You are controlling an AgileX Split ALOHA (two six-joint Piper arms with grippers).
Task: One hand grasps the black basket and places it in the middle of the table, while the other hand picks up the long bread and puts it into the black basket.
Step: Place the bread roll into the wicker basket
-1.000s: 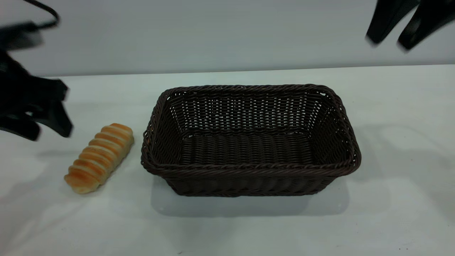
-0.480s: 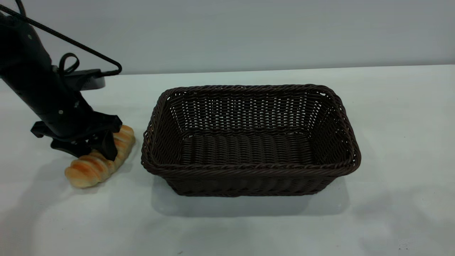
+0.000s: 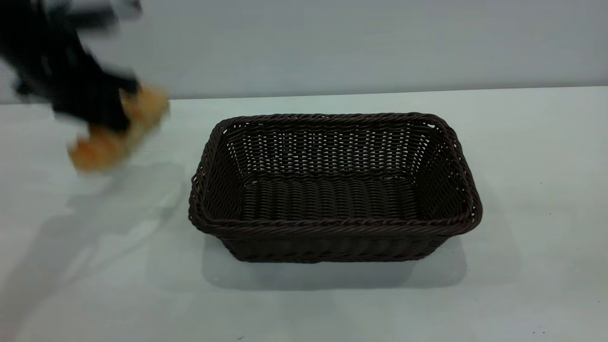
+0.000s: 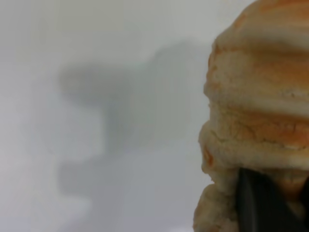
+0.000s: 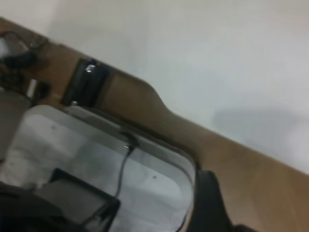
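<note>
White worktop (image 3: pixel 522 156): bread (image 3: pixel 114 130) now lifted clear, clenched in left pincer (image 3: pixel 102 118); basket (image 3: pixel 332 190) centred, awaiting drop; right pincer unseen.

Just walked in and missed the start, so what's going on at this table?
The left end effector is shut on the long bread and holds it above the table, off to the left of the black basket. The basket sits near the table's middle with nothing in it. The right arm is out of the exterior view; its wrist camera looks off the table's edge.
</note>
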